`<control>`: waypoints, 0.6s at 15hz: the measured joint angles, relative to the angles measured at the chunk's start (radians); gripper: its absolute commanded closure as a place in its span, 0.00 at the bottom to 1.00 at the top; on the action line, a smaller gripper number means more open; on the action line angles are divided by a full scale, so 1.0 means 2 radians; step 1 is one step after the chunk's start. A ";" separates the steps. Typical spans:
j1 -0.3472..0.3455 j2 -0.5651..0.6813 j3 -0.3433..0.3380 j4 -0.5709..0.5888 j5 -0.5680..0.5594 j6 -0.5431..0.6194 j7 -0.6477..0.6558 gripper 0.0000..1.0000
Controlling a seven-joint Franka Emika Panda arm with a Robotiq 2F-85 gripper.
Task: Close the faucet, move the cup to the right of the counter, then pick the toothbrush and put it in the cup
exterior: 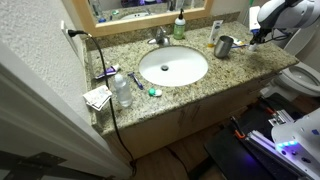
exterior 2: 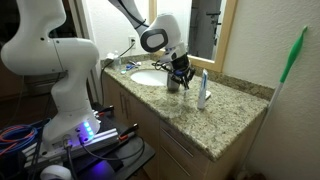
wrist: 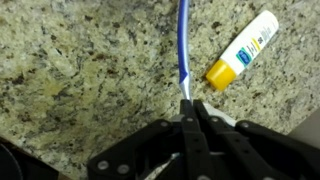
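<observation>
Over counter [wrist: 80,60], toothbrush [wrist: 182,45] in tool [wrist: 189,108]

Soft indoor light; claw [wrist: 188,104] blurred up close

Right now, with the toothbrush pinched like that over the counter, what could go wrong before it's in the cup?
1. The fingers grip only the very end of the toothbrush, so its long free length could swing or slip out.
2. The cup stands close by the fingers in an exterior view; a tilted brush might catch its rim and tip it.
3. The yellow-capped tube sits near the brush in the wrist view and could get knocked.
</observation>
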 measured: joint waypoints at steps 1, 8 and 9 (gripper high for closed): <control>0.033 0.026 -0.025 -0.007 0.021 0.000 0.010 0.99; 0.199 0.102 -0.153 -0.039 0.143 0.003 -0.016 0.99; 0.191 0.104 -0.144 -0.039 0.147 -0.001 -0.017 0.99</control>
